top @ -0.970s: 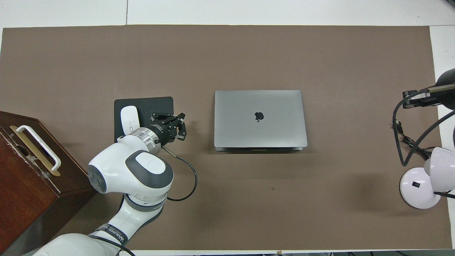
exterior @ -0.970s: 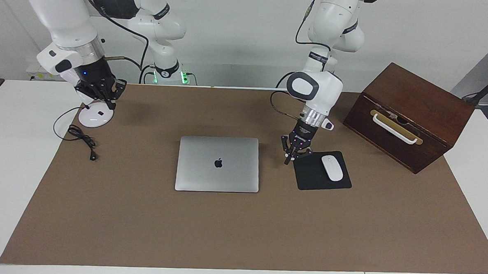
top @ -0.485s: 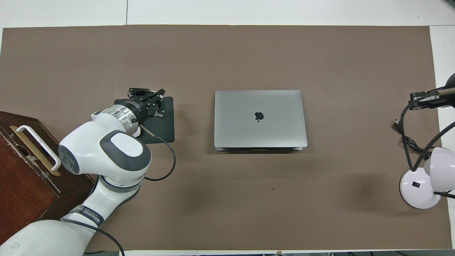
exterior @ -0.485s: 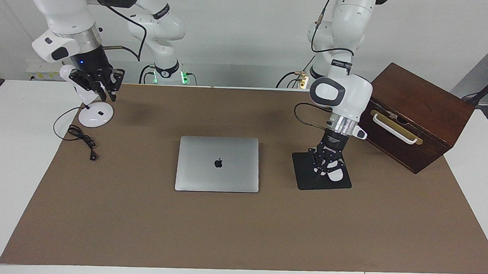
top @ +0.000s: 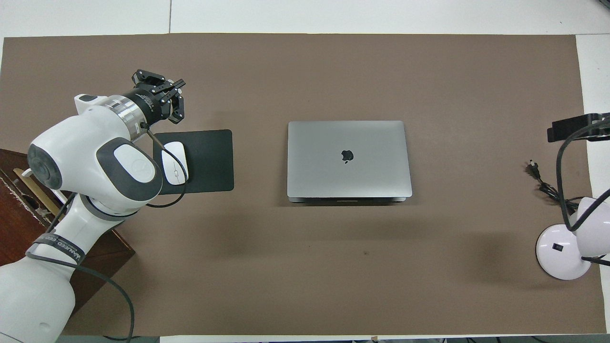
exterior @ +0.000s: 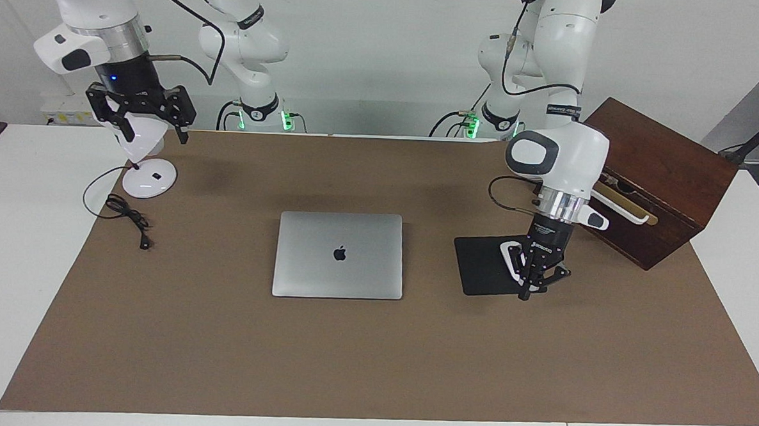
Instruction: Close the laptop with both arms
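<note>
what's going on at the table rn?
The thin silver-grey laptop lies shut and flat on the brown mat, untouched. The left gripper hangs shut and empty over the edge of the black mouse pad, beside the white mouse. The right gripper, jaws spread, is up over the white desk lamp. Closing looks done.

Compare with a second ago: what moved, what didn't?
The left gripper, shut and empty, swung from between the laptop and the mouse pad, across the mouse, to the pad's edge farthest from the arms' bases. The right gripper rose above the lamp base and opened. The laptop, closed, the mouse, the pad and the wooden box stayed put.
</note>
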Robot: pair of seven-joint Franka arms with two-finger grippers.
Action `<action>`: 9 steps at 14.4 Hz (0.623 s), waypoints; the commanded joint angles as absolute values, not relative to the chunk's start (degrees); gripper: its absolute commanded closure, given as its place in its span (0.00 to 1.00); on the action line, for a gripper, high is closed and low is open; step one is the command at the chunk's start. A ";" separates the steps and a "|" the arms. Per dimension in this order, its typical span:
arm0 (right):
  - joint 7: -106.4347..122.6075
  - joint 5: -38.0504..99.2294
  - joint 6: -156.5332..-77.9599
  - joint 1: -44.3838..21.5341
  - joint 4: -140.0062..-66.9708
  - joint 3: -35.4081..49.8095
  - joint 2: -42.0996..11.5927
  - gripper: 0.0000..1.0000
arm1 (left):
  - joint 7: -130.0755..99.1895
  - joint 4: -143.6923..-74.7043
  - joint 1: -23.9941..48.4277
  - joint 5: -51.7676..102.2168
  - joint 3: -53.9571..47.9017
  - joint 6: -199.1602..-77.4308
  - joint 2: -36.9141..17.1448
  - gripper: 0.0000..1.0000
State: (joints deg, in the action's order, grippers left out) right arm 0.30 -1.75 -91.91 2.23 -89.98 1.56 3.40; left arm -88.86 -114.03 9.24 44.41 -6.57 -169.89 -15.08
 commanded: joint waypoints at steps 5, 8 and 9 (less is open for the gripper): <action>-2.64 -1.85 -84.74 3.69 -89.30 3.52 4.04 0.00 | -79.12 -105.13 1.15 24.81 -6.59 -151.47 -16.26 1.00; -2.37 -1.85 -82.88 3.78 -89.38 3.43 4.13 0.00 | -73.93 -100.74 -1.49 14.80 -5.98 -136.81 -15.21 1.00; -2.37 -1.76 -82.88 3.78 -89.38 3.43 4.22 0.00 | -72.52 -99.77 -1.49 11.37 -5.89 -132.67 -14.33 1.00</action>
